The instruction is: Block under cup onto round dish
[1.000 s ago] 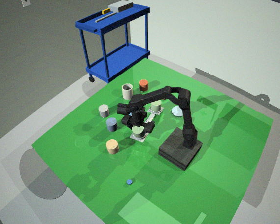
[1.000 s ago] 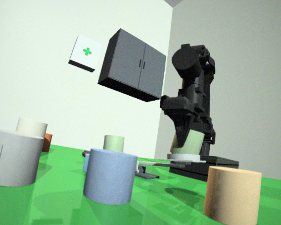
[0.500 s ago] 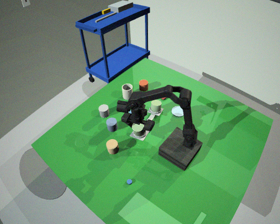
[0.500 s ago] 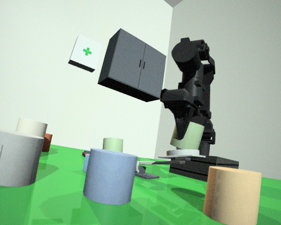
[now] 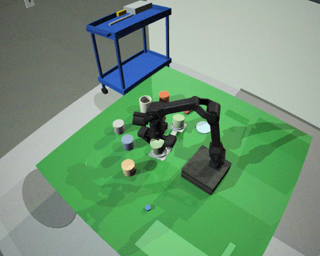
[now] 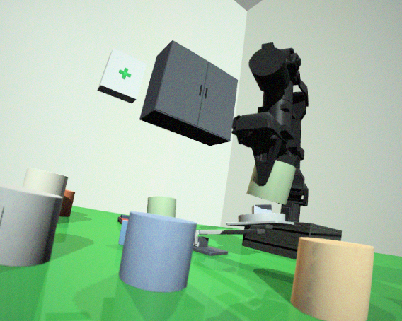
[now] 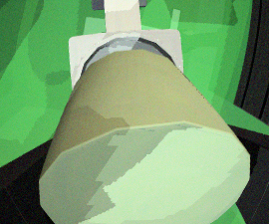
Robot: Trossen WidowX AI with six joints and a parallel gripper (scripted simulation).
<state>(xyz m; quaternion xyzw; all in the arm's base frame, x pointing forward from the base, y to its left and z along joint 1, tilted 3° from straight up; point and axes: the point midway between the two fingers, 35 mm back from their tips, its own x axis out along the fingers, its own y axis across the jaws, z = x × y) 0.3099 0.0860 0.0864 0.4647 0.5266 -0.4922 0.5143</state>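
Right of centre in the exterior view, the black hand (image 6: pixel 267 173) is clamped on the pale green upturned cup (image 6: pixel 272 182), fingers spread wide around it, holding it tilted above the grey balance pad (image 6: pixel 260 220). A small grey block (image 6: pixel 262 208) shows on that pad, partly hidden. The pale blue round dish (image 5: pixel 203 127) lies apart on the tabletop (image 5: pixel 243 158).

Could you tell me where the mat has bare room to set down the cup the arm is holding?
The end effector grips the pale green cup above its balance pad. Bare mat lies between the tan cylinder, the small blue disc and the arm base. It is crowded behind: blue cylinder, grey cylinder, other cup, dish.
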